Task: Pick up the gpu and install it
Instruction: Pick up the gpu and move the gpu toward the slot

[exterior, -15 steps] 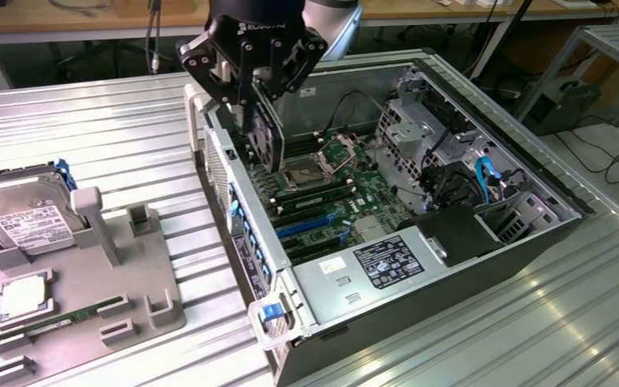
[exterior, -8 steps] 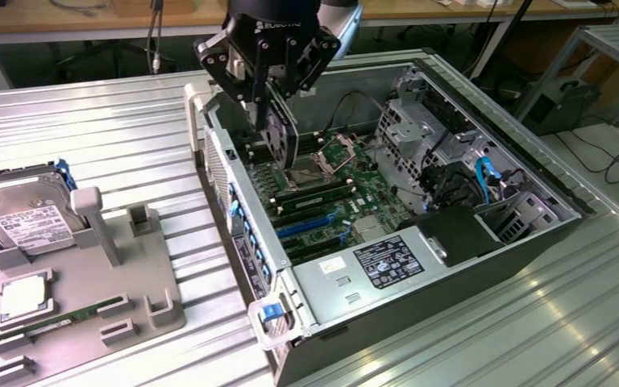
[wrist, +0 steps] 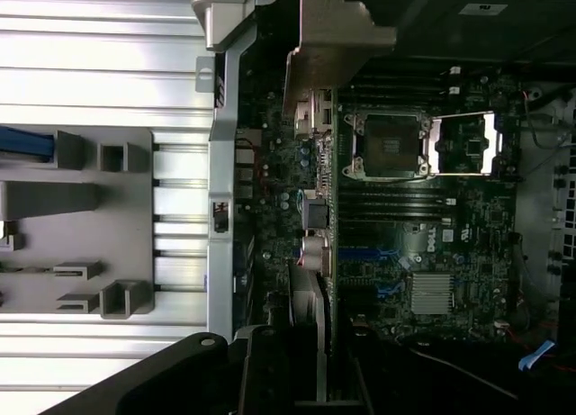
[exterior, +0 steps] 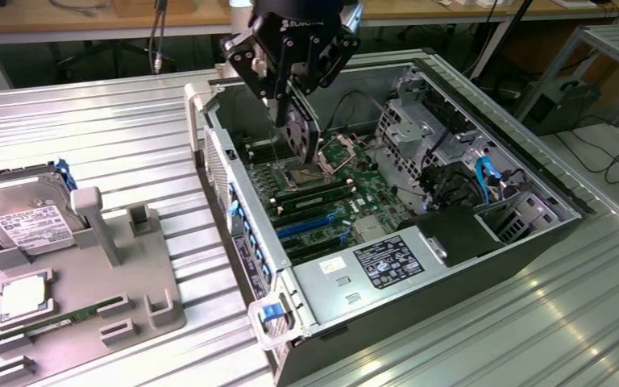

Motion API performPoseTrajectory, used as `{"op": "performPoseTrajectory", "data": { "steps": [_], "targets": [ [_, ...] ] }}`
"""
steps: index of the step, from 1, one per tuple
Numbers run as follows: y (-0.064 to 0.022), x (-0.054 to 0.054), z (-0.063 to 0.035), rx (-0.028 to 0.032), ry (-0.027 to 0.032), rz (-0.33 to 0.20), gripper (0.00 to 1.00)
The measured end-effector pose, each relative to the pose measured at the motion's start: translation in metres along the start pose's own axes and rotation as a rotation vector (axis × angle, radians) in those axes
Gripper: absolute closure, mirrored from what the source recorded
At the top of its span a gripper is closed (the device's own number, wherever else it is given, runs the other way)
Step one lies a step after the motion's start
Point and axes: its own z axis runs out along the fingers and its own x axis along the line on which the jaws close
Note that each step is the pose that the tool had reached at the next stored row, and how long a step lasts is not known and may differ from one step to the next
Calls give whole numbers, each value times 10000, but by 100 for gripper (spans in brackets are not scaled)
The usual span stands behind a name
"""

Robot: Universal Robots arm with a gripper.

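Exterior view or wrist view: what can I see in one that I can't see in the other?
The exterior view gives you the hard drive on the gray holder and the pincer from outside. The wrist view gives you a look straight down the gpu along its thin edge, with its metal bracket. Both have the gpu gripped over the open computer case and the motherboard's socket.
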Motion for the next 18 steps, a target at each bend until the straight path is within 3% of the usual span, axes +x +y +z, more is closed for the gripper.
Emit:
{"op": "performPoseTrajectory", "data": {
  "steps": [8, 18],
  "targets": [
    [-2, -240, 7, 0, 0, 1, 72],
    [-3, -461, 14, 1, 0, 0, 72]
  ]
}}
